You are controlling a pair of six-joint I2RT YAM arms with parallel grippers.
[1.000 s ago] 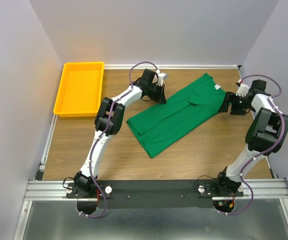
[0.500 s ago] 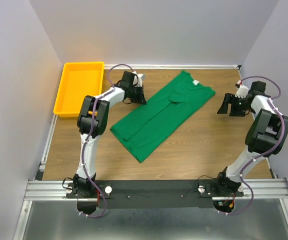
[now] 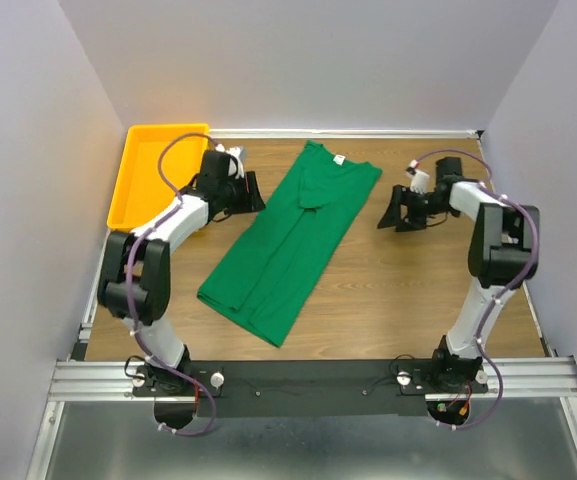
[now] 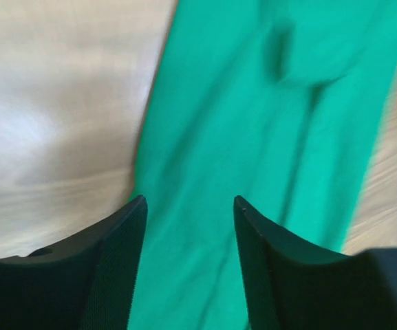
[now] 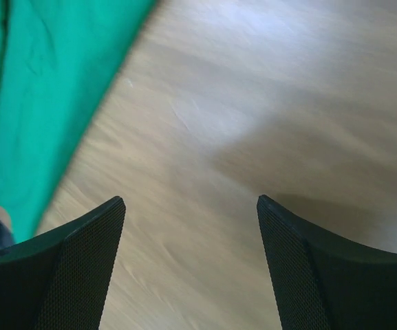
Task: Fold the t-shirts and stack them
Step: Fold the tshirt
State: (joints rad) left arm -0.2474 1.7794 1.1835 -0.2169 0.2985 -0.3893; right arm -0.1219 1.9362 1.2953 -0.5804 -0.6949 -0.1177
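Observation:
The dark-green t-shirt (image 3: 283, 240) lies folded lengthwise into a long strip, running diagonally from the back centre toward the front left, with its white neck label (image 3: 338, 160) at the far end. My left gripper (image 3: 252, 193) stands open at the strip's left edge, near the collar end. In the left wrist view, green fabric (image 4: 253, 124) fills the gap of the left gripper (image 4: 190, 206), and nothing is pinched. My right gripper (image 3: 390, 211) is open, to the right of the collar end and apart from the cloth. In the right wrist view the right gripper (image 5: 191, 203) is over bare wood, with the t-shirt (image 5: 40, 89) at the upper left.
A yellow tray (image 3: 158, 180) sits at the back left corner, just behind the left arm's wrist. Walls close in the table on the left, back and right. The arm bases and a metal rail (image 3: 308, 375) line the near edge.
The shirt has been dragged left and swung round to a steeper diagonal. My left gripper has opened, let go of it and moved left. My right gripper has moved left toward the collar.

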